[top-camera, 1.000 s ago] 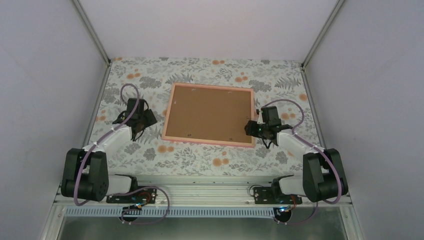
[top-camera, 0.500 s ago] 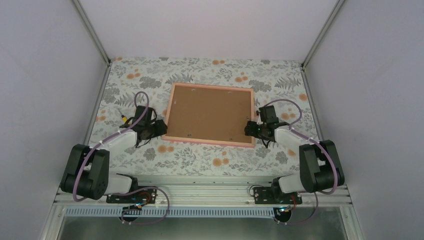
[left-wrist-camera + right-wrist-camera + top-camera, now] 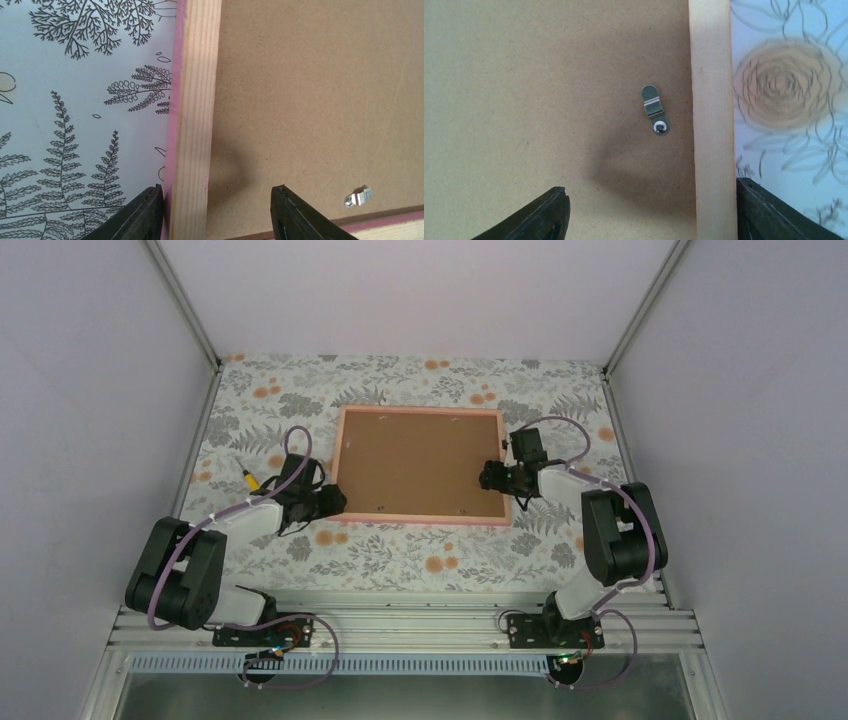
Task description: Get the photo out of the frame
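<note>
The pink-edged wooden frame (image 3: 418, 522) lies face down on the floral cloth with its brown backing board (image 3: 415, 465) up. The photo is hidden under the board. My left gripper (image 3: 335, 502) is open at the frame's near-left corner; in the left wrist view (image 3: 217, 212) its jaws straddle the left rail (image 3: 195, 100), one finger on the cloth, one over the board. My right gripper (image 3: 489, 477) is open at the right rail; in the right wrist view (image 3: 651, 212) its jaws straddle the rail (image 3: 711, 125) and board. A metal turn clip (image 3: 655, 109) lies on the board.
Another small clip (image 3: 359, 196) sits near the frame's bottom rail. The floral cloth (image 3: 420, 560) covers the table. Grey walls and metal posts enclose the sides and back. The arm bases sit on a rail at the near edge.
Both grippers have moved inward onto the frame: the left from the cloth to the near-left corner, the right up along the right rail. The frame has turned slightly, squarer to the table.
</note>
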Tool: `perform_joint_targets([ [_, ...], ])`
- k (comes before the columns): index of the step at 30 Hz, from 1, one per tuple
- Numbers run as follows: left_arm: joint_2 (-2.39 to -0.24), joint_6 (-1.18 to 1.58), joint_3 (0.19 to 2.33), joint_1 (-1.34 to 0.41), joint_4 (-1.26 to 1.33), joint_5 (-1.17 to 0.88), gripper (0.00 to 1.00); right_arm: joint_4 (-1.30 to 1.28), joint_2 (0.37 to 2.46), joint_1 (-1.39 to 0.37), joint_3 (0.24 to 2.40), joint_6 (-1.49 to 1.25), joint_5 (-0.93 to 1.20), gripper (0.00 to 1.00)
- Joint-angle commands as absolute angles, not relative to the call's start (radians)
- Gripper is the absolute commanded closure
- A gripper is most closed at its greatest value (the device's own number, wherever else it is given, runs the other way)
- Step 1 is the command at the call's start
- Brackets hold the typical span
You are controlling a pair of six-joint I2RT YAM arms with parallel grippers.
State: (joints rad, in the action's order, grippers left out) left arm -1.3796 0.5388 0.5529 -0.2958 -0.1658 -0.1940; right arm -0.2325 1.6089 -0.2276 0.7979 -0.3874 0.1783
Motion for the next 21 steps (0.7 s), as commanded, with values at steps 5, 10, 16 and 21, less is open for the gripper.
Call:
perform_joint_targets([
  [5,-1.366,0.544,0.552,-0.315,-0.165,-0.196,0.51,-0.232,1.674,-0.240,0.899,-0.337,0.202,0.25],
  [10,-1.363,0.540,0.549,-0.316,-0.184,-0.171,0.56,-0.273,1.602,-0.251,0.874,-0.325,0.144,0.21],
  [16,-1.358,0.531,0.567,-0.315,-0.224,-0.106,0.67,-0.309,1.502,-0.310,0.818,-0.343,0.069,0.19],
  [21,-1.370,0.529,0.572,-0.316,-0.227,-0.093,0.72,-0.315,1.444,-0.429,0.794,-0.357,0.026,0.20],
])
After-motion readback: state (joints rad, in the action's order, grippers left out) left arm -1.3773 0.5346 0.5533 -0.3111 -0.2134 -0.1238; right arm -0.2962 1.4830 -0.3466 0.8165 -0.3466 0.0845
